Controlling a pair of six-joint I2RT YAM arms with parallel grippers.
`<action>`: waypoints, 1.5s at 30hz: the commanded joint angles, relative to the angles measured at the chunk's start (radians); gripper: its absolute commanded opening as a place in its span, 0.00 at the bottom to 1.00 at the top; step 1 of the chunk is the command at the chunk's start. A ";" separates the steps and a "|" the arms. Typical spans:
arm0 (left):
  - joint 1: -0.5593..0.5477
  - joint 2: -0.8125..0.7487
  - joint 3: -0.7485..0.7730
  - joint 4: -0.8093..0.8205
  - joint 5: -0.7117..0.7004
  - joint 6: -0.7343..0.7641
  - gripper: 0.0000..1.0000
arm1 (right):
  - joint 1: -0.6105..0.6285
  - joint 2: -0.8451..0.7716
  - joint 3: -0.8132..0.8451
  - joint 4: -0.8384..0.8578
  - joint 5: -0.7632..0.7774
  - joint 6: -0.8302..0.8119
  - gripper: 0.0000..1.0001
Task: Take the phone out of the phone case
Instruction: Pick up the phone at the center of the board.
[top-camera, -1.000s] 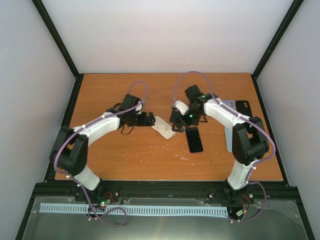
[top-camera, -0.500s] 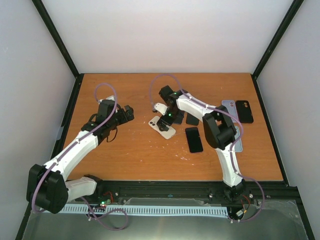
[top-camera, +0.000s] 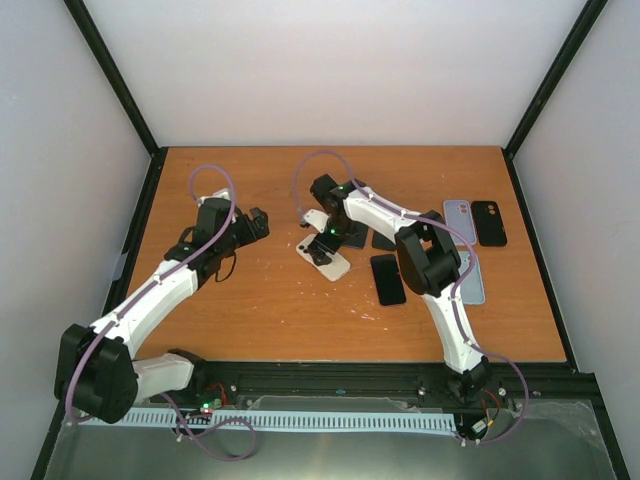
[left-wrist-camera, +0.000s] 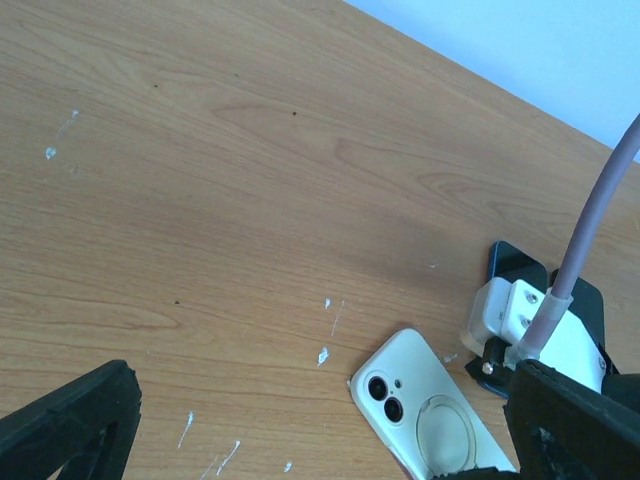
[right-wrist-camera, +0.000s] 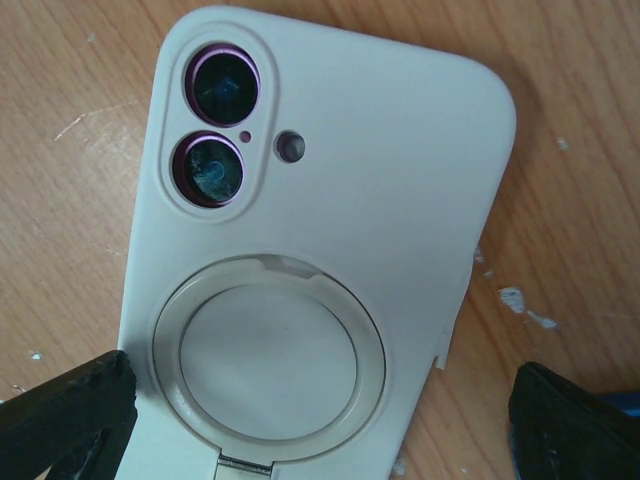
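Phone case, phone in it, lies back-up and flat on table near its centre, well apart from every edge. Bare wood from 6 through 9 o'clock of the case. Black phone near at 4 o'clock, handsets farther out at 3. Case is cream-white, with two purple-rimmed lenses and a round ring stand lying flat. Right gripper directly above it, jaws spread wide, holding nothing. Left gripper at 10 o'clock, apart, jaws wide, empty.
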 joint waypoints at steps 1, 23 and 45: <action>0.004 0.016 0.003 0.054 0.007 0.021 0.99 | 0.037 0.001 -0.028 -0.066 0.004 0.015 1.00; 0.005 0.037 -0.002 0.113 0.038 0.050 0.99 | 0.103 -0.017 -0.208 -0.067 0.142 0.145 1.00; 0.004 0.196 0.011 0.196 0.427 0.056 0.87 | -0.203 -0.140 -0.405 0.089 -0.779 0.160 0.32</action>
